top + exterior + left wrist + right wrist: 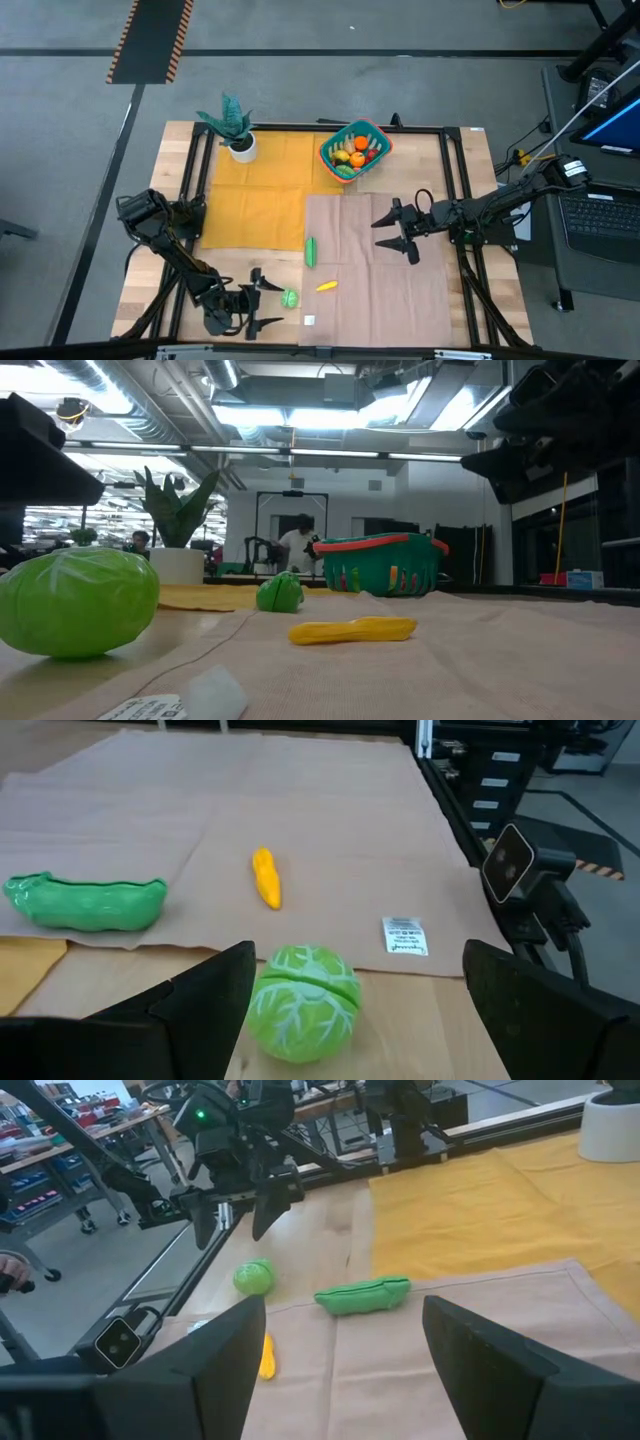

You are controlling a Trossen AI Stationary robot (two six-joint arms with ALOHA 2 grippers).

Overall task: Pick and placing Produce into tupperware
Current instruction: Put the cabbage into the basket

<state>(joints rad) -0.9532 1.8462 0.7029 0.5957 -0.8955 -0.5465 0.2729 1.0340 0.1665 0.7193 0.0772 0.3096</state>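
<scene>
Left pincer (262, 297): spread wide, empty, near the bench's front edge; green cabbage (290, 297) just ahead
Right pincer (398, 231): spread, empty, above open tan cloth (390, 290)
Label (404, 936): writing unreadable
Tupperware (381, 137): far side, holding produce; pea pod (311, 251) and yellow piece (326, 286) outside

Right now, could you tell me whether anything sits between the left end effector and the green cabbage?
Nothing visible does. The left end effector is open, and the cabbage lies just ahead of its fingers on bare wood.

Teal tupperware (354, 149) holds produce; cabbage (290, 297), peapod (311, 251), yellow piece (326, 286) outside.
</scene>
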